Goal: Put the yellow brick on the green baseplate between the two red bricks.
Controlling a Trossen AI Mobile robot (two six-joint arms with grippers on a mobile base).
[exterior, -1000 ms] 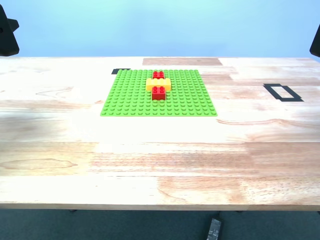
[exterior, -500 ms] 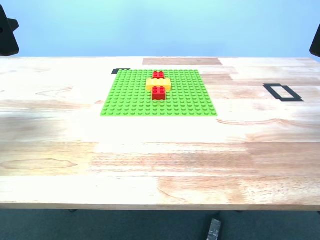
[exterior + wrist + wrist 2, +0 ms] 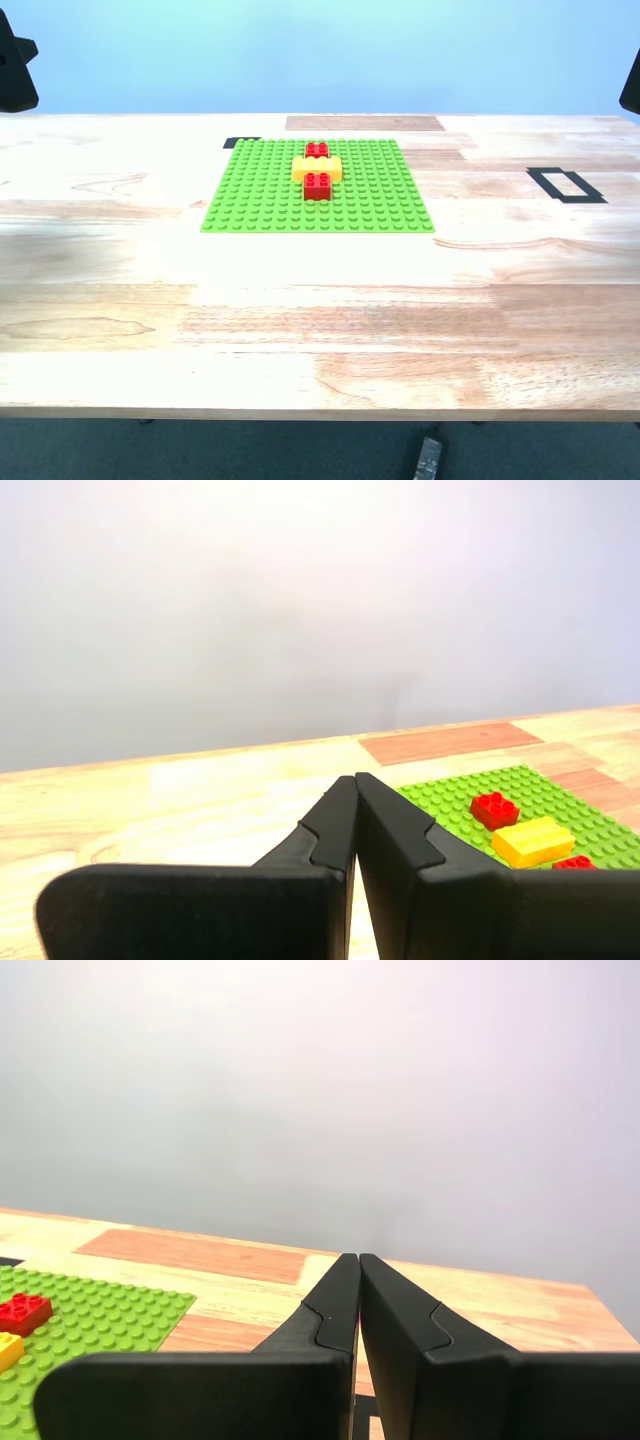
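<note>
Nothing has moved since the earlier frames. Well apart from my first gripper (image 3: 354, 780) and my second gripper (image 3: 358, 1260), both closed on nothing, the yellow brick (image 3: 317, 168) sits on the green baseplate (image 3: 380, 205) between the two red bricks (image 3: 318, 185). Placement looks complete; next calls for only staying clear.

A pale wooden surface (image 3: 320, 320) spans the exterior view, evenly lit. Behind it stands a plain blue wall (image 3: 320, 50). Dark floor (image 3: 250, 450) shows below its near edge.
</note>
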